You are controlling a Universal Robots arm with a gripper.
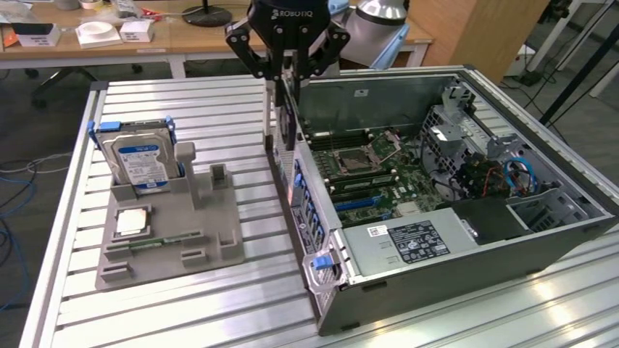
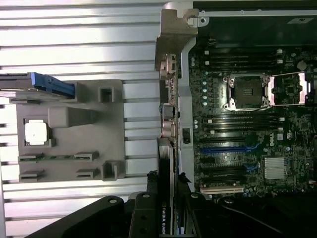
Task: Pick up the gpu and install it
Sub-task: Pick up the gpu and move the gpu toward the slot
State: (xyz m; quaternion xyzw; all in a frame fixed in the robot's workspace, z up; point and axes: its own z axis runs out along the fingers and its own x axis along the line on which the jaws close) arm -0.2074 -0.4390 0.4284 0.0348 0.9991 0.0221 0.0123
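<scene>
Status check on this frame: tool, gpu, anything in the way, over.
Robot tool shut on gpu, card on edge. Hangs over case wall, beside motherboard, not seated. Case wall close beneath it.

Silver slatted aluminium-profile table (image 1: 193, 319) carries two things: flat grey plastic parts fixture with slots (image 1: 217, 243) toward the exterior view's left, open dark-grey desktop computer case (image 1: 464, 268) lying on its side toward the right. Near each other, strip of bare slats between.
</scene>
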